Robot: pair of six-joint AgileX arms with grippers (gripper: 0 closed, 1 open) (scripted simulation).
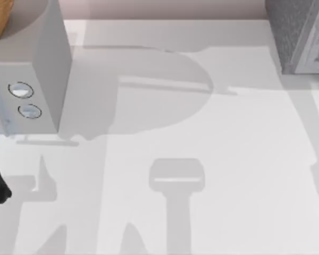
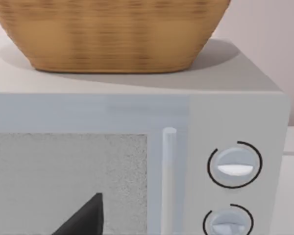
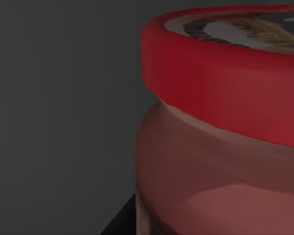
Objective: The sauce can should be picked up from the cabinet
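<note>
Whether either gripper's jaws are parted or closed cannot be told; the sauce can (image 3: 220, 122) stands upright close before the right wrist, the cabinet (image 1: 300, 34) at the table's far right corner.

Woven basket (image 2: 112, 36) — speckled cabinet (image 1: 295, 32)

We see the sauce can (image 3: 220, 137) very close in our right wrist view: upright, with a thick red rim around a pale printed top and a reddish, orange-tinted side, against a dark grey backdrop. The cabinet (image 1: 300, 34), dark speckled grey with a paler front panel, stands at the table's far right corner.
</note>
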